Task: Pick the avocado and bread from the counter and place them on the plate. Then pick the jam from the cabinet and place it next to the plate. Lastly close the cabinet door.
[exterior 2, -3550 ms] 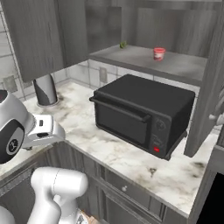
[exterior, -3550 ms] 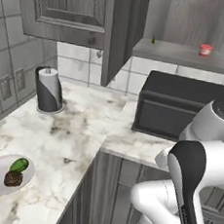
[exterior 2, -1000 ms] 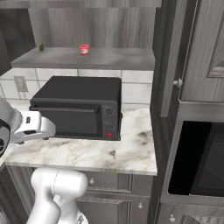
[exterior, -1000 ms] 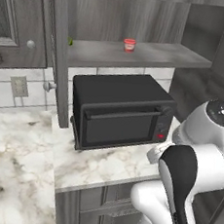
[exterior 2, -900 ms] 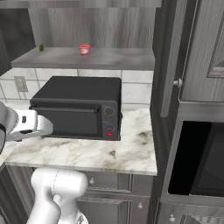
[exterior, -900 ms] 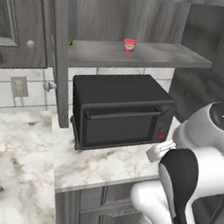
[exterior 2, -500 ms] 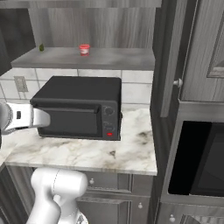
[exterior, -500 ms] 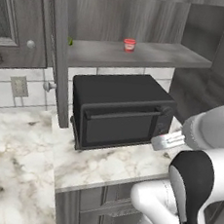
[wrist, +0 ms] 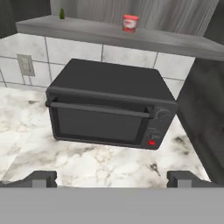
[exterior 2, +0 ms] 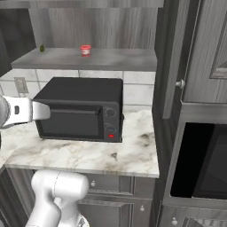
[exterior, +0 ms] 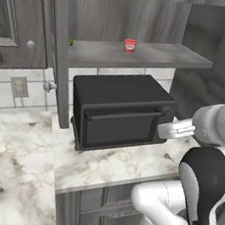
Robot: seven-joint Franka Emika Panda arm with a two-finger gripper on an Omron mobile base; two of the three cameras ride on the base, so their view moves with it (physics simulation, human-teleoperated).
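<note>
- Hand view: my pincer [wrist: 112, 179] stands spread as wide as it goes, one dark tip low at each side, nothing between them and nothing held.
- Straight ahead of the pincer and a little below it sits the black microwave [wrist: 109, 105] on the counter [wrist: 87, 164], door shut, red light at its lower right corner.
- The jam [wrist: 130, 23] is above and beyond the pincer, well apart from it, upright on the cabinet shelf [wrist: 131, 38] over the microwave, slightly right of my centre line.
- Far to the left on that same shelf stands a small green thing [wrist: 61, 14]; I cannot tell what it is.
- Left base view: my pincer [exterior: 166, 130] points at the microwave's [exterior: 119, 110] right front corner, close to it; I cannot tell whether it touches.
- The jam [exterior: 130, 45] is up and to the left of the pincer, on the shelf [exterior: 155, 54] inside the open cabinet [exterior: 210, 41].
- A cabinet door [exterior: 59, 55] hangs open, edge-on, left of the microwave, well away from the pincer.
- Right base view: my hand [exterior 2: 26, 111] reaches in from the left, level with the microwave's [exterior 2: 82, 113] door.
- The jam [exterior 2: 85, 50] is above it and to the right on the shelf [exterior 2: 102, 59].
- A second door [exterior 2: 170, 57] stands open at the right, far from the pincer, over the counter's [exterior 2: 97, 155] end.
</note>
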